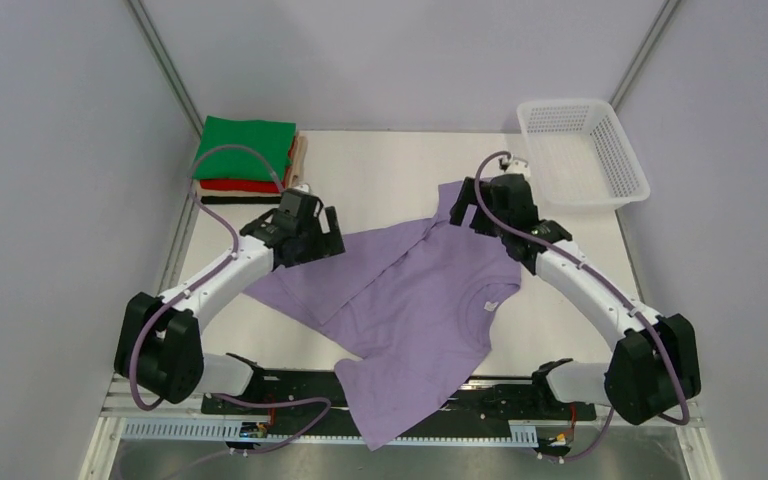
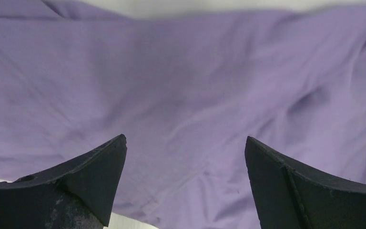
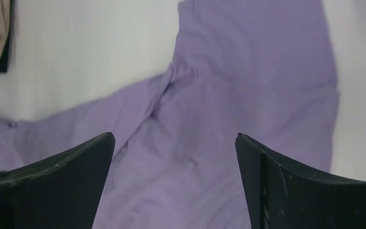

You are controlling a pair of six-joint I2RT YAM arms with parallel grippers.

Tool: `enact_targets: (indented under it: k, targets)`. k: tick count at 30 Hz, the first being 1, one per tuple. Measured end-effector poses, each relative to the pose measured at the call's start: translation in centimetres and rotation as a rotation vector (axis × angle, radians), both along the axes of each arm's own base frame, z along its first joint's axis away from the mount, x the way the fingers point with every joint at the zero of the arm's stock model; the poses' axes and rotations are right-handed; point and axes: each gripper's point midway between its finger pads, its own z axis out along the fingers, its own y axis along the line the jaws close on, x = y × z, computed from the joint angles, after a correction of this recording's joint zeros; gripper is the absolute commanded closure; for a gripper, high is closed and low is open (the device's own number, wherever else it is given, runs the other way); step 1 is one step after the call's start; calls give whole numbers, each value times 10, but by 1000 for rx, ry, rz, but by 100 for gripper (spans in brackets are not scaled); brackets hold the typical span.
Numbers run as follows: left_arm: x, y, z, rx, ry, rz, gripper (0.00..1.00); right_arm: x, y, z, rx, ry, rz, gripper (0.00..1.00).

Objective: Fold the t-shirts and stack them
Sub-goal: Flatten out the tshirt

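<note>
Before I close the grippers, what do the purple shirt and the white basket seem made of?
The purple shirt looks like soft matte cloth, probably a cotton knit: it wrinkles, folds over itself and lies limp. The white basket looks like rigid plastic, faintly glossy, with moulded mesh walls.

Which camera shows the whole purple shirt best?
The top camera: the purple shirt shows there nearly whole, collar and sleeves, spread crookedly on the table. Both wrist cameras show only close-up patches of its cloth.
</note>
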Motion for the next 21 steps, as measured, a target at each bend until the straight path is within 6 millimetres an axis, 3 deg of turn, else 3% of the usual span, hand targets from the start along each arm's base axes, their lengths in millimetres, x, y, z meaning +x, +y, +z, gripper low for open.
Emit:
enact_targets:
  k: [6, 10, 13, 17, 21]
  targets:
    - [-55, -59, -45, -95, 135, -229, 0, -94, 36, -106, 108, 338, 115, 0]
    - [-84, -64, -79, -121, 241, -269, 0, -138, 38, -148, 116, 509, 125, 0]
    - [-84, -68, -80, -144, 229, -267, 0, -144, 32, -165, 97, 564, 81, 0]
    - [-80, -71, -81, -160, 216, -256, 0, -124, 30, -166, 98, 553, 25, 0]
    - [-72, -79, -81, -186, 208, -255, 0, -91, 23, -166, 85, 533, -47, 0]
